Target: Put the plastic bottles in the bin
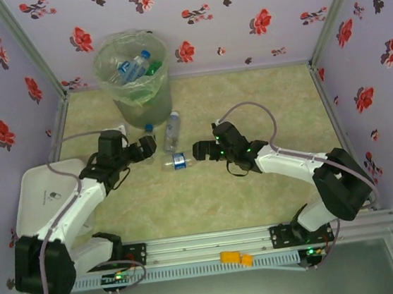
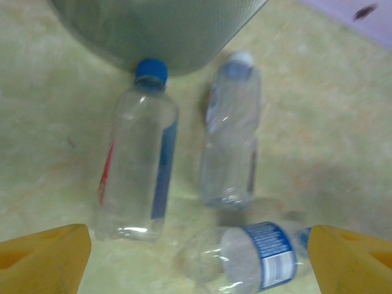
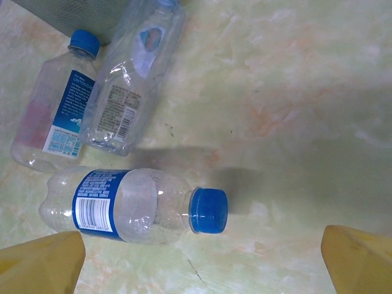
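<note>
While left gripper (image 1: 147,147) and right gripper (image 1: 200,151) gape empty, straddle the bottle (image 2: 254,260) at lower centre mid-body, probably square to its length.

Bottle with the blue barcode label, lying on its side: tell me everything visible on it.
The bottle is small, clear plastic, closed with a blue screw cap. A blue wraparound label with a white barcode panel circles its lower body. It looks empty, and the inside is misted with droplets. It lies on its side on the pale marbled tabletop, a short way in front of the bin, seemingly touching only the table.
</note>
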You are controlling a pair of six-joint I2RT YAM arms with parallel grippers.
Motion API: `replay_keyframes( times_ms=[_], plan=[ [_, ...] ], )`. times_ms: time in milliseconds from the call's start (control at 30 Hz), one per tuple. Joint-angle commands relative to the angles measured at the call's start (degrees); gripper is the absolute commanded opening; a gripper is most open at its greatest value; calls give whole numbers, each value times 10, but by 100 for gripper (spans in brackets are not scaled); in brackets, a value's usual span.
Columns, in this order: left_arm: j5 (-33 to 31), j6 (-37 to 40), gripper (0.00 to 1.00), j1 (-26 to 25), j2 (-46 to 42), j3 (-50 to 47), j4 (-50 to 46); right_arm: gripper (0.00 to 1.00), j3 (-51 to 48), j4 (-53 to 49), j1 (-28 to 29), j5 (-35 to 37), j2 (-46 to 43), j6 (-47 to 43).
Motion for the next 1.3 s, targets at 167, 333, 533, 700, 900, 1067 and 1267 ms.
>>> replay_keyframes(
  times_ms=[167, 333, 533, 700, 900, 1067, 1267],
  plan=[
    [-80, 63, 92, -6, 123, 70, -37, 100, 0, -53, 3, 51, -33, 18],
    [-83, 75, 92, -6, 185, 108, -40, 100, -12, -76, 3, 75, -57, 16],
    [-81, 86, 91, -7, 258, 153, -48, 100, -24, -91, 2, 95, -86, 13],
    [-83, 97, 86, -8, 328, 198, -69, 100, -36, -92, 2, 103, -110, 12],
    [-85, 96, 77, -8, 357, 205, -66, 100, -45, -93, 1, 110, -130, 9],
    [-89, 98, 66, -8, 362, 201, -60, 100, -46, -94, 1, 117, -135, 8],
    [-91, 99, 48, -10, 347, 191, -60, 100, -45, -91, 1, 116, -136, 6]
  ],
)
